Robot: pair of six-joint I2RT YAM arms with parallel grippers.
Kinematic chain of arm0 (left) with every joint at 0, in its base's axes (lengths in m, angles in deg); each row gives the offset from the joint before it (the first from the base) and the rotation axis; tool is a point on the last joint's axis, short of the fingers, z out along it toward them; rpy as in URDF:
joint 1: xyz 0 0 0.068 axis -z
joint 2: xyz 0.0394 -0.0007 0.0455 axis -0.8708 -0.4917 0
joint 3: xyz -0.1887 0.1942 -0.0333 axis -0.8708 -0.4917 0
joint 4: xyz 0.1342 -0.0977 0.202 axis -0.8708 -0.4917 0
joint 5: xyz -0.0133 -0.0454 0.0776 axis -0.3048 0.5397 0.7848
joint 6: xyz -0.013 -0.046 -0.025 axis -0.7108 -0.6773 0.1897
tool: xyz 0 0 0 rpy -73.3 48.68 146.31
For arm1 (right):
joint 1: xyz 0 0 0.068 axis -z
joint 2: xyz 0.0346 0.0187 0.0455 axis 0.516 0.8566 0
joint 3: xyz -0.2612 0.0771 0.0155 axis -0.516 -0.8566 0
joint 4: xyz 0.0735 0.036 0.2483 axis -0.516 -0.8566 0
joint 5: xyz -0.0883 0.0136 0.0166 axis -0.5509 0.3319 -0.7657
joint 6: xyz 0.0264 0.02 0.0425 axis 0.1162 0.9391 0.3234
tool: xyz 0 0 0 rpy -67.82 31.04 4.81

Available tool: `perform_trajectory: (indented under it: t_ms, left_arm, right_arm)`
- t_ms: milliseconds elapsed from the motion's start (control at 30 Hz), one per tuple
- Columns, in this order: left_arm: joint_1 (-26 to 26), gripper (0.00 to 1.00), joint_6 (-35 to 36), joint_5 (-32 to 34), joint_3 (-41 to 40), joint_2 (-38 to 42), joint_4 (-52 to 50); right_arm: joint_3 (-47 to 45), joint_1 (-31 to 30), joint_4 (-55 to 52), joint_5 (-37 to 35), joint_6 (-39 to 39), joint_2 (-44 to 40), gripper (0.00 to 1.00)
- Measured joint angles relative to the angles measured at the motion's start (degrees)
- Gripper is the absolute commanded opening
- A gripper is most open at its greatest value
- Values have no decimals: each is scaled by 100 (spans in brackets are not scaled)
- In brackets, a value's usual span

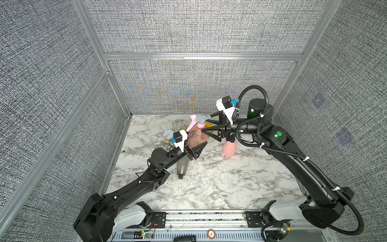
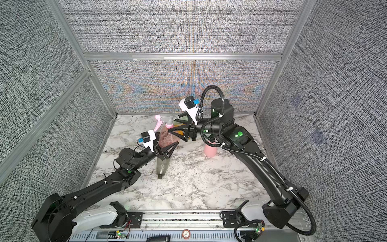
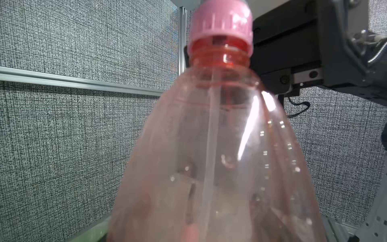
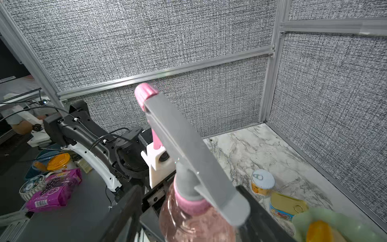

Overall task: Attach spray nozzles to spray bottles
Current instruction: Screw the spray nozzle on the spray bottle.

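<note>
We had the clear pink bottle (image 1: 195, 138) gripped low in the left pincer (image 1: 200, 150), neck (image 3: 217, 59) up, and the right pincer (image 1: 204, 125) stood open astride the collar (image 4: 191, 204) of the grey-and-pink nozzle (image 1: 198, 119) atop that neck

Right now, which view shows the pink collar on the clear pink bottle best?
The left wrist view: the collar is large and sharp on the bottle. The right wrist view shows it partly under the grey sprayer head; in both top views it is tiny.
</note>
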Motion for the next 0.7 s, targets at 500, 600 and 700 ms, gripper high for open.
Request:
perform_trajectory:
  t_ms: [500, 600, 700]
  left_arm:
    - [0, 67, -39, -103, 22, -57, -2]
    - [0, 67, -39, -103, 22, -44, -7]
    - [0, 67, -55, -101, 22, -33, -20]
  right_arm:
    - [-79, 2, 424, 262, 155, 175, 41]
    - [-160, 2, 472, 254, 175, 162, 34]
    - [-214, 2, 579, 243, 177, 142, 25]
